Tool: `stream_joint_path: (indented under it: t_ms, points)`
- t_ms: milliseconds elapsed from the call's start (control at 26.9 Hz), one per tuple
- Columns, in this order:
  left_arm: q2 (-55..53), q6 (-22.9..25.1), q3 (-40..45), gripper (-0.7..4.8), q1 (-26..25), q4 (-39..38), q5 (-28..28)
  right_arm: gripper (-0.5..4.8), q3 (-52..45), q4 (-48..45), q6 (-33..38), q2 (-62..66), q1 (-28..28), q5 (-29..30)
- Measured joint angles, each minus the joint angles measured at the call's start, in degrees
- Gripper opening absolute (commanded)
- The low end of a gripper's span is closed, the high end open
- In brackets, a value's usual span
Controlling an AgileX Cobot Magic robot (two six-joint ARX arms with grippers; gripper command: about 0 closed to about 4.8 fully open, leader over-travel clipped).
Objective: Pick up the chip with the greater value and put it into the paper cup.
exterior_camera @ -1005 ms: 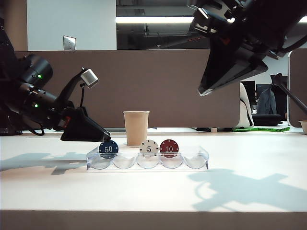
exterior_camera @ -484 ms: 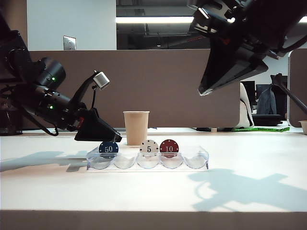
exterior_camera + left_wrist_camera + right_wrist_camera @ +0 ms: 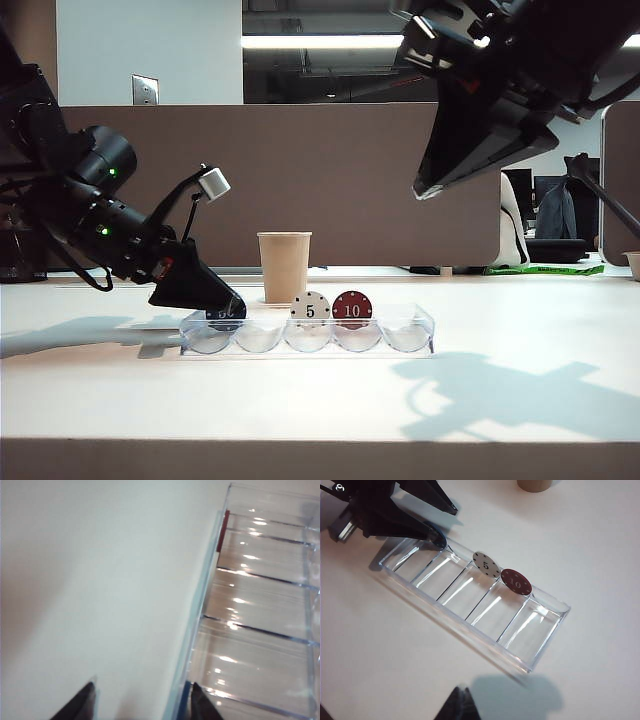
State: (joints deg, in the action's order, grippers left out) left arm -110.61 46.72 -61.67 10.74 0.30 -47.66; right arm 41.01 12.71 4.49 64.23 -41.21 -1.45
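Observation:
The dark blue chip (image 3: 226, 315) stands on edge in the end slot of the clear tray (image 3: 410, 335), mostly hidden behind my left gripper (image 3: 236, 302). The left gripper (image 3: 142, 702) is open. One finger is outside the tray wall, and the other is inside, right beside the chip's blue edge (image 3: 186, 700). The tan paper cup (image 3: 284, 265) stands upright just behind the tray. My right gripper (image 3: 461, 705) is shut and empty, and hangs high above the table (image 3: 432, 188).
A white "5" chip (image 3: 311, 309) and a red "10" chip (image 3: 352, 308) stand on edge in the tray's middle slots. The right wrist view also shows the left gripper (image 3: 447, 527) at the tray's (image 3: 470, 605) end and the cup's base (image 3: 535, 485).
My left gripper has moved right and dropped towards the tray, so it now covers most of the blue chip. The right arm has not moved.

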Motion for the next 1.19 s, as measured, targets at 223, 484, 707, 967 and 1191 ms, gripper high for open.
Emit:
stream_joint_path:
  t_ms: [223, 484, 707, 967, 1191]
  points:
    - [0.00, 0.00, 0.00, 2.30, 0.00, -0.07, 0.11, -0.05, 0.00, 0.00, 0.00, 0.00, 0.00, 0.00]
    - [0.04, 0.00, -0.04, 1.75, 0.00, -1.86, -0.26, -0.05, 0.00, 0.00, 0.00, 0.00, 0.00, 0.00]
    - [0.04, -0.02, -0.04, 1.12, 0.00, -2.05, -0.31, -0.05, 0.00, 0.00, 0.00, 0.00, 0.00, 0.00]
    - [0.09, -0.02, -0.04, 1.13, -0.02, -2.05, -0.28, -0.05, 0.00, 0.00, 0.00, 0.00, 0.00, 0.00]
    - [0.09, -0.17, -0.04, 1.15, -0.02, -2.08, -0.48, -0.05, 0.00, 0.00, 0.00, 0.00, 0.00, 0.00]
